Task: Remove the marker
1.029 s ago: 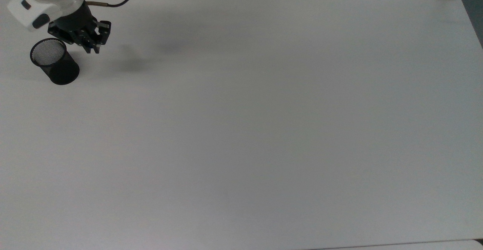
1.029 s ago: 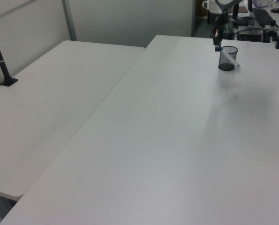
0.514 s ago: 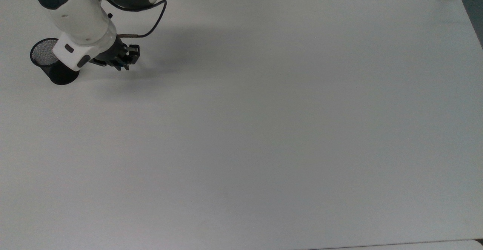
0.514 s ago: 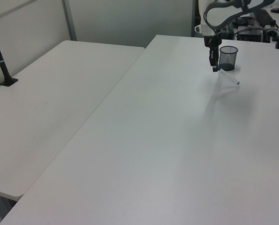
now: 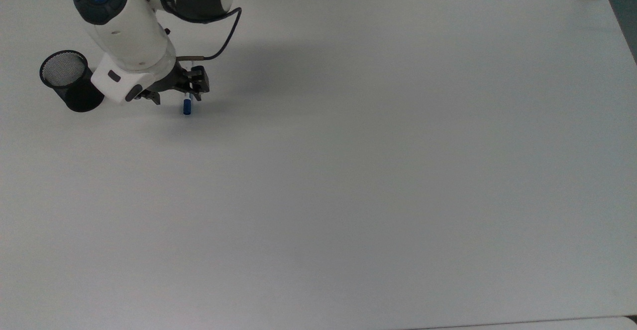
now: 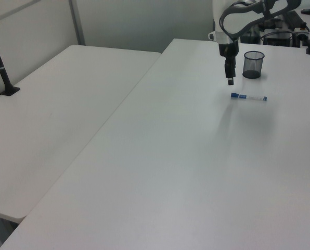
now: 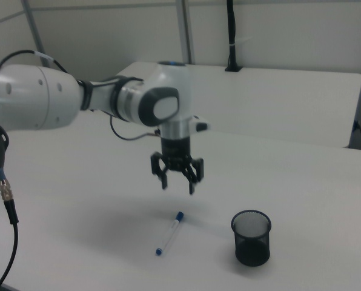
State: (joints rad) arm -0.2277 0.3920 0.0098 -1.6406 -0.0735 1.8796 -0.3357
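The marker (image 7: pixel 170 233) is a slim white-barrelled pen with a blue cap and a small blue end. It lies flat on the white table (image 7: pixel 301 200), outside the black mesh cup (image 7: pixel 251 237) and just beside it.

A white marker (image 7: pixel 170 233) with a blue cap, blue end and blue label lies on a plain white table (image 5: pixel 378 170). The mesh cup (image 7: pixel 251 237) is black. The arm (image 7: pixel 77 100) is white and grey, its gripper (image 7: pixel 178 180) black.
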